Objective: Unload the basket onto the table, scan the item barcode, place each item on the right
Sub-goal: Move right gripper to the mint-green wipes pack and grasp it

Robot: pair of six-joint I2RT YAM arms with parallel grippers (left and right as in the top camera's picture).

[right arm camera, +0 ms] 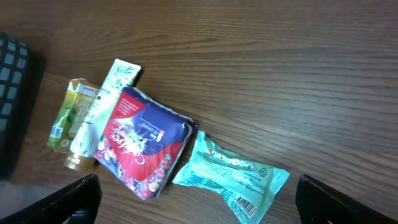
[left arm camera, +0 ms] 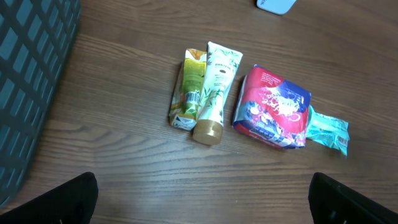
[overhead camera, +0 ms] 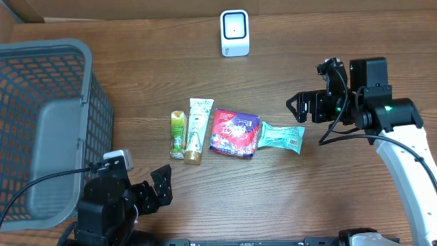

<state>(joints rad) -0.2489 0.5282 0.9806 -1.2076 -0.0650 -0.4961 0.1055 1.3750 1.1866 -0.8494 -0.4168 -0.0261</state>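
Observation:
Four items lie in a row mid-table: a small green carton (overhead camera: 178, 134), a white and green tube (overhead camera: 196, 130), a red and purple packet (overhead camera: 234, 132) and a teal packet (overhead camera: 280, 137). A white barcode scanner (overhead camera: 234, 33) stands at the far edge. My right gripper (overhead camera: 296, 108) hovers open just above and right of the teal packet (right arm camera: 233, 177), whose barcode (right arm camera: 245, 207) faces up between the spread fingers (right arm camera: 348, 202). My left gripper (overhead camera: 162, 186) is open near the front edge, short of the carton (left arm camera: 186, 93), with nothing between its fingers (left arm camera: 62, 202).
A large grey mesh basket (overhead camera: 41, 123) fills the left side of the table, close beside the left arm. Bare wood lies between the row of items and the scanner (left arm camera: 277, 5), and also to the right front.

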